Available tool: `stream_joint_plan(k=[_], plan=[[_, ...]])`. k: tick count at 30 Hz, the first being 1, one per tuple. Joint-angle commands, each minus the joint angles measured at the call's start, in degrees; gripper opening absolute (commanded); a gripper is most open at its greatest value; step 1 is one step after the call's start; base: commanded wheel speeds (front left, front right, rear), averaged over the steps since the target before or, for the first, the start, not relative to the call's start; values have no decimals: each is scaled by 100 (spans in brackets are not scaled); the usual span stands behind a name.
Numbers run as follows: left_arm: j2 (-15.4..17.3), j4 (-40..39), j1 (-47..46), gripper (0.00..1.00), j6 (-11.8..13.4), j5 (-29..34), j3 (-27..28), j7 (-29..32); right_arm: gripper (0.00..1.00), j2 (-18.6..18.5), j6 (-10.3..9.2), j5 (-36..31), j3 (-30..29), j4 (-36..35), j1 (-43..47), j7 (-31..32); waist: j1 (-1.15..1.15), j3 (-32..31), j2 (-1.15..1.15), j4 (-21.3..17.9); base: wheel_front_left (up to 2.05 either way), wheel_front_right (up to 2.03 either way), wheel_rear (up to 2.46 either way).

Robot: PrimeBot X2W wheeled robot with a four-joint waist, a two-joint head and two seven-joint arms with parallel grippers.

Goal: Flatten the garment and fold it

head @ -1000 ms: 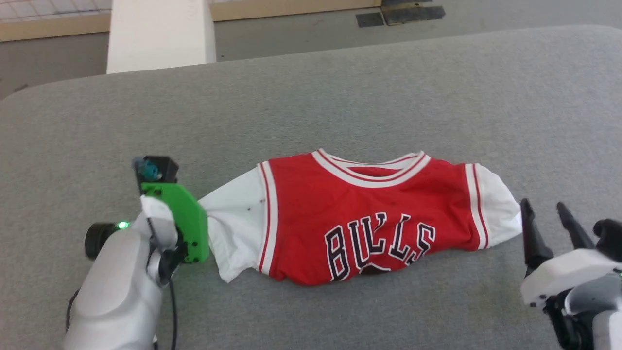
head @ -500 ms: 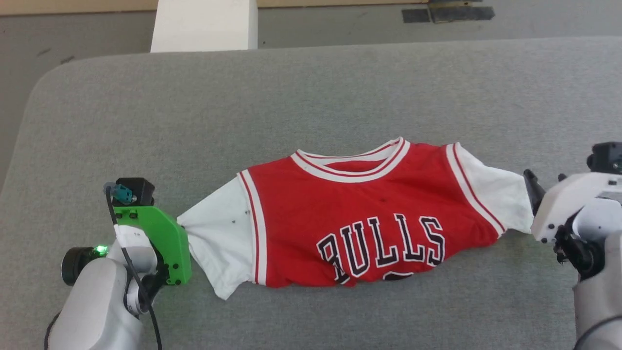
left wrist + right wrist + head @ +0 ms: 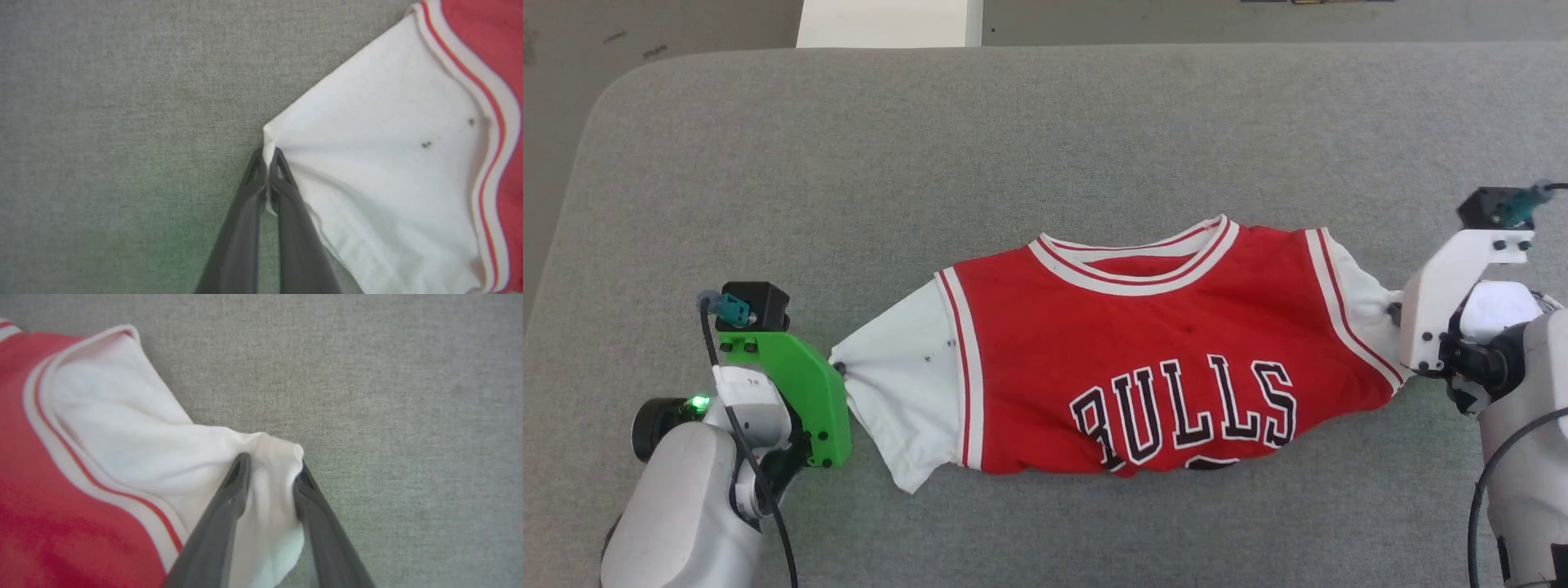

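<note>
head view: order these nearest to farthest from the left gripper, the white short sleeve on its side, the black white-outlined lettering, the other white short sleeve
1. white short sleeve, robot's left end, pinched in the left gripper
2. black white-outlined lettering, mid-chest on the red jersey
3. other white short sleeve, far right end

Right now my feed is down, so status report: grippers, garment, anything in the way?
Left gripper shut on garment, left sleeve edge. Right gripper astride right sleeve tip, grip unconfirmed. Garment front up, lower edge bunched. Nothing in the way.
</note>
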Motion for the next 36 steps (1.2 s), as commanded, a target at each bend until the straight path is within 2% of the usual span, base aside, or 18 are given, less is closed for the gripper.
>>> stream_joint_plan(k=[1,4,8,12,17,20,25,32,36], plan=[[68,63,22,0,-106,-31,-63,84,0,-26,-8,-7,99,81,77,165,0,-2,0,-8,0,0,0],[270,-34,-191,0,-369,19,-223,90,0,-238,-8,-3,362,-132,-18,292,0,-30,0,-21,0,0,0],[697,-231,-585,0,-557,72,-394,188,0,-593,-8,77,722,-547,-273,267,0,-67,0,-86,0,0,0],[1148,-409,-1099,0,-614,185,-447,175,0,-912,-8,150,988,-1021,-651,152,0,-60,0,-162,0,0,0],[1329,-492,-1927,0,-621,241,-332,-28,0,-1276,-8,203,1229,-1431,-1329,-125,0,164,0,-224,0,0,0],[1310,-461,-2615,0,-524,363,-200,-312,0,-1391,-8,200,1281,-1550,-1891,-339,0,442,0,-258,0,0,0],[1185,-300,-3735,0,-193,593,71,-1013,0,-1330,-8,44,1245,-1552,-2841,-897,0,925,0,-336,0,0,0],[997,94,-5179,0,395,902,529,-2582,0,-967,-8,-502,889,-1317,-4156,-2220,0,1482,0,-450,0,0,0],[904,242,-5663,0,607,1013,687,-3499,0,-787,-8,-847,688,-1204,-4725,-3006,0,1642,0,-450,0,0,0]])
